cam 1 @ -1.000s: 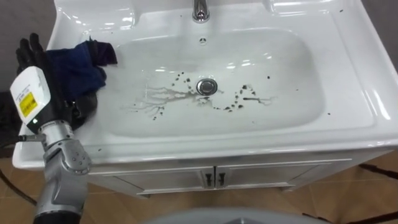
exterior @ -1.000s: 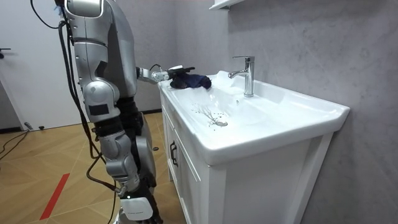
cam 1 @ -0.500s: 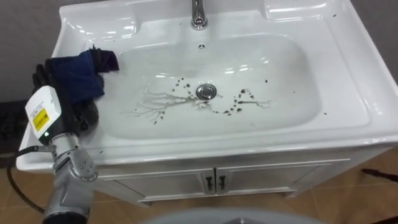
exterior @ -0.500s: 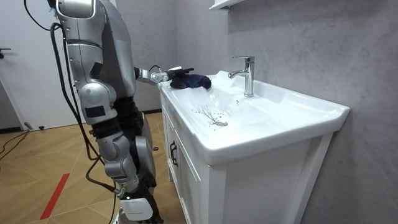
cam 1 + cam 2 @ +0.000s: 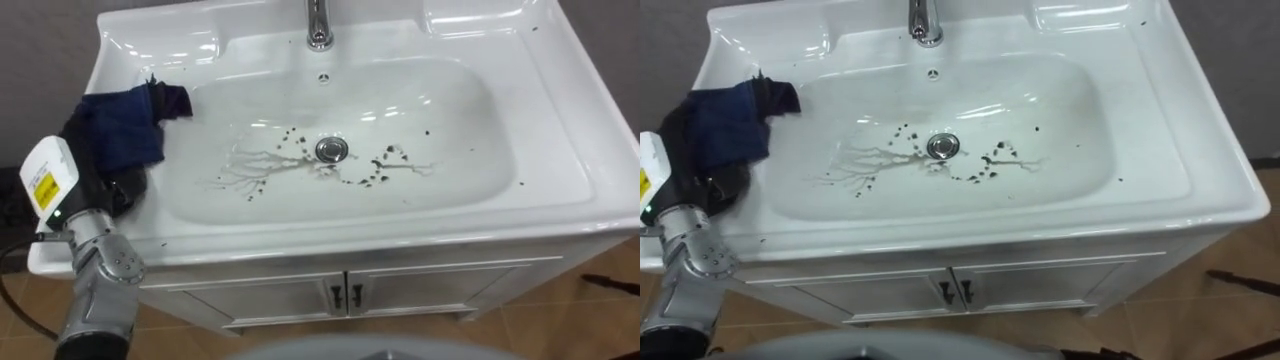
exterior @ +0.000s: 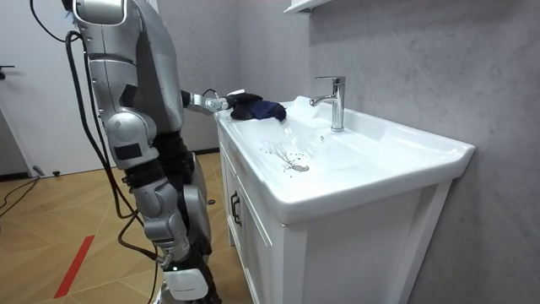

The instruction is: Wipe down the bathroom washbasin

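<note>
1. Notes a small drift of the left hand (image 5: 100,185) toward 9 o'clock against half a second ago; finds cloth, basin and stains in the same places.
2. Locates the dark blue cloth (image 5: 118,132) on the basin (image 5: 560,150) rim, at 9 to 10 o'clock of the drain (image 5: 331,150), with one dark corner reaching over the bowl's edge.
3. Finds the left hand under and against the cloth at the rim's outer edge; cannot tell whether the fingers grip the fabric or merely lie beneath it, as the cloth covers them.
4. Records dark stains (image 5: 262,162) in the bowl: branching streaks at 9 o'clock of the drain, spots at 10 to 11 o'clock, a second streak with spots at 3 o'clock, and stray specks toward 2 and 4 o'clock.
5. Finds the cloth well apart from the stains.
6. Places the tap (image 5: 318,22) at 12 o'clock on the back ledge, with the overflow hole just below it.
7. Notes cabinet doors (image 5: 400,290) under the front rim at 6 o'clock, their handles side by side.
8. Sees, in the room view, the robot upright on a wooden floor (image 6: 51,219) before the basin, left arm stretched out to the cloth.
</note>
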### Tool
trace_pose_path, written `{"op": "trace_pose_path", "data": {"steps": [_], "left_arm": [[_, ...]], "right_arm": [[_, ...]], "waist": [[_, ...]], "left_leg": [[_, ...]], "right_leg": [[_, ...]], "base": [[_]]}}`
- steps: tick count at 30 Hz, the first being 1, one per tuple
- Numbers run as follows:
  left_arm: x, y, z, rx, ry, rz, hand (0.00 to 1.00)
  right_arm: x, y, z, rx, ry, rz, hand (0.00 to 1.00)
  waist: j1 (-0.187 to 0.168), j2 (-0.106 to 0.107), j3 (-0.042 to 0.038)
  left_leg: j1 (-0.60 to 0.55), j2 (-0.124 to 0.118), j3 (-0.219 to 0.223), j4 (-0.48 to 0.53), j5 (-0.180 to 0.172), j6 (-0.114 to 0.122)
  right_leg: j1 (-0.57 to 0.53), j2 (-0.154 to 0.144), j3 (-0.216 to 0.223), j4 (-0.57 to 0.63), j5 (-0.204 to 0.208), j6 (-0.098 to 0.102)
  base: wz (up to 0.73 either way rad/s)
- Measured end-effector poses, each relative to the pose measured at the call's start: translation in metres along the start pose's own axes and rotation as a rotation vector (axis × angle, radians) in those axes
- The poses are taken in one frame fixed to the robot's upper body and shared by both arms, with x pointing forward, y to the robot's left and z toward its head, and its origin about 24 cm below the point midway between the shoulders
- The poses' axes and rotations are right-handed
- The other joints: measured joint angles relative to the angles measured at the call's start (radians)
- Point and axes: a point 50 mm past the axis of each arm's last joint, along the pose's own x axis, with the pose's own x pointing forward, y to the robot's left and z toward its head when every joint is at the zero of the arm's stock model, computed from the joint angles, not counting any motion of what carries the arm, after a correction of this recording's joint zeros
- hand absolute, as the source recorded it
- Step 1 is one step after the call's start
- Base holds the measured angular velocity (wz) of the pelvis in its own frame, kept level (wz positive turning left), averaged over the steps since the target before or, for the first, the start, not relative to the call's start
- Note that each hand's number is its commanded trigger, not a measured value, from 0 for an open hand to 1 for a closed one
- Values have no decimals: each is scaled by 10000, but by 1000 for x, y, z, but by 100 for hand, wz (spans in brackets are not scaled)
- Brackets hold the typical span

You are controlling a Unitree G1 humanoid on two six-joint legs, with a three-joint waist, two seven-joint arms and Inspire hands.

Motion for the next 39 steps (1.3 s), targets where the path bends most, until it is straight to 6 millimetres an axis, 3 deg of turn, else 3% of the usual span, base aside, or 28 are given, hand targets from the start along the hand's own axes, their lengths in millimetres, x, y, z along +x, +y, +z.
{"op": "trace_pose_path", "data": {"steps": [3,7,26,31,33,36,39], "left_arm": [[1,-1,-2,80,87,-166,100],[2,-1,-4,62,196,-121,100],[6,4,-4,9,269,116,100],[8,13,10,209,-152,629,100],[9,26,20,175,-513,1173,100],[10,37,34,-173,-1023,1748,100],[8,46,44,-262,-1517,2167,100]], "right_arm": [[-1,-3,1,1,65,-77,0],[-1,-4,1,-2,101,-101,0],[-1,-4,4,-43,10,-107,0],[0,3,8,-109,-302,119,0],[1,9,7,-121,-412,282,0],[2,11,8,-176,-592,336,0],[2,10,6,-333,-693,283,0]], "waist": [[-27,96,-71],[-28,132,-92],[-28,144,-82],[-33,10,-69],[-32,-174,54],[46,-253,128],[90,-188,189]], "left_leg": [[10,-15,20,-1,0,0],[14,-14,28,-4,0,0],[-8,-28,42,-15,0,1],[-243,-29,-55,12,0,1],[-339,-45,-226,40,0,1],[-604,-68,-346,97,0,2],[-745,-65,-361,188,-2,3]], "right_leg": [[3,-16,13,10,1,2],[9,-15,14,13,1,2],[-10,-31,-13,-2,-5,12],[-176,-33,-100,-21,-3,18],[-196,-32,-213,-47,11,17],[-358,-45,-324,-62,24,20],[-376,-57,-434,-35,58,9]], "base": [[0],[0],[0],[6],[20],[13],[5]]}}
